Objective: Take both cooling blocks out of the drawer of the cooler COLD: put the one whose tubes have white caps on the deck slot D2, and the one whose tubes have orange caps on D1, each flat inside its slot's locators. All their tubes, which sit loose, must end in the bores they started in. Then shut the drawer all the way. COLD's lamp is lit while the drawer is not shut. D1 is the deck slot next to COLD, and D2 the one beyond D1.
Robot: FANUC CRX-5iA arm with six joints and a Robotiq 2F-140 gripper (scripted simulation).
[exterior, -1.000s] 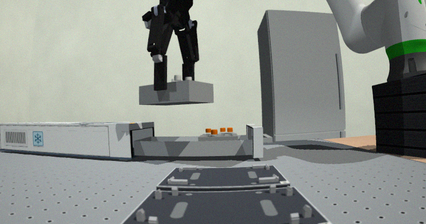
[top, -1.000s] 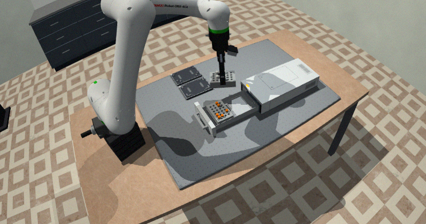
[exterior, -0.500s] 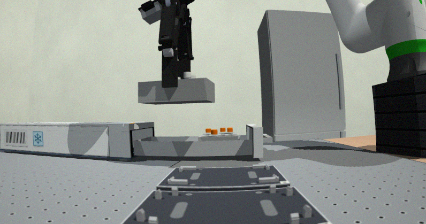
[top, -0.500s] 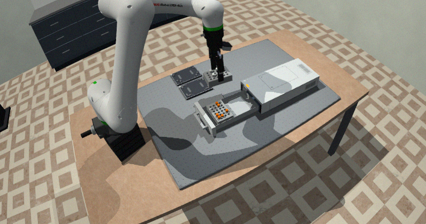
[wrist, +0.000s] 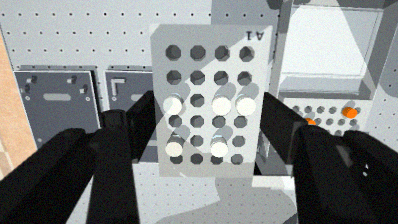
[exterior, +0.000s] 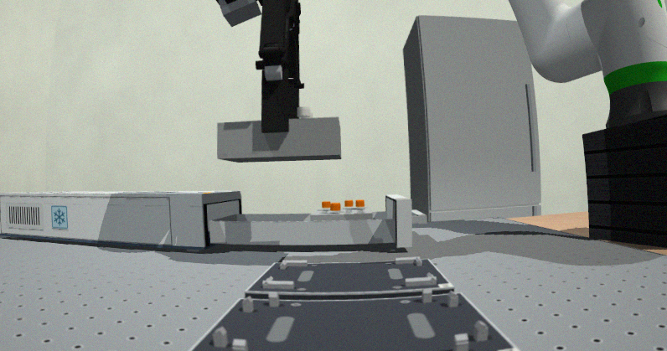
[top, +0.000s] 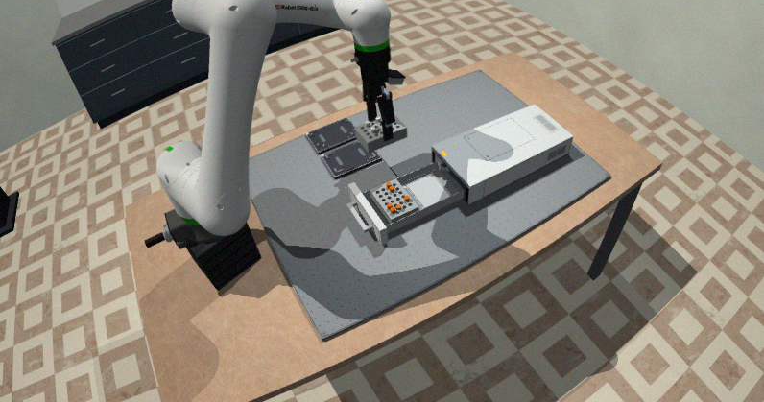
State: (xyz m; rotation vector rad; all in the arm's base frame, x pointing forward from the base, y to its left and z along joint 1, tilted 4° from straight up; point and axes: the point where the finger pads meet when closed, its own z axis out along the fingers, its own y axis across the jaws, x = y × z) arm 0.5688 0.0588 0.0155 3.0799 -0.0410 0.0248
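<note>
Clamping the white-capped block between the fingers of the hand, one on each long side. Holding it aloft, roughly level, well above the perforated board on the desk, with five white caps visible in the bores. Near below, in the exterior view, facing the dark plates of D1 and D2, side by side, with raised locators to clear on both.

To one side of D1, jutting out of COLD toward the arm's base, to be kept clear of: the open drawer, with walls and an upright front panel. Inside it, near that front: the orange-capped block, with orange caps standing proud. On COLD's top, near the drawer opening: the lit amber lamp. Farther back, well apart from all this: a tall grey fridge and dark drawer cabinets.
</note>
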